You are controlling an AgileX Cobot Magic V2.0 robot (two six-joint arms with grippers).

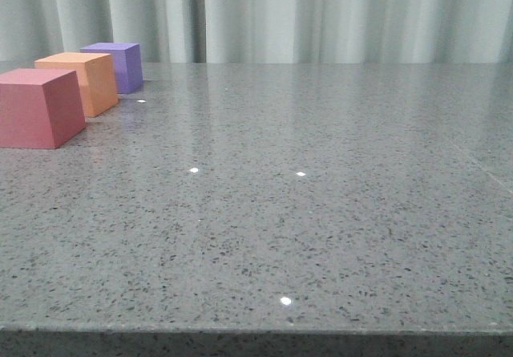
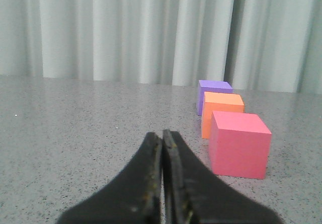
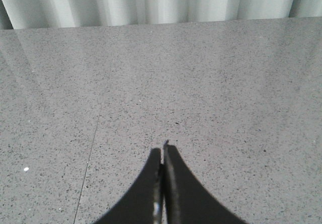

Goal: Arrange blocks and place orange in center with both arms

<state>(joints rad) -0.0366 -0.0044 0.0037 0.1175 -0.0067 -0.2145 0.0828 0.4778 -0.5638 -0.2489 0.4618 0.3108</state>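
Note:
Three cubes stand in a row at the far left of the table: a red-pink block [image 1: 38, 107] nearest, the orange [image 1: 82, 82] in the middle, and a purple block [image 1: 117, 66] farthest back. The left wrist view shows the same row, red-pink block [image 2: 238, 143], the orange [image 2: 222, 111], purple block [image 2: 213, 92]. My left gripper [image 2: 162, 133] is shut on nothing, short of the red-pink block and to its side, apart from it. My right gripper [image 3: 162, 148] is shut over bare tabletop, with no block near it. Neither gripper shows in the front view.
The grey speckled tabletop [image 1: 304, 212] runs to a front edge at the bottom of the front view. A pale curtain [image 1: 321, 16] hangs behind the table. A thin seam [image 3: 90, 153] crosses the surface beside my right gripper.

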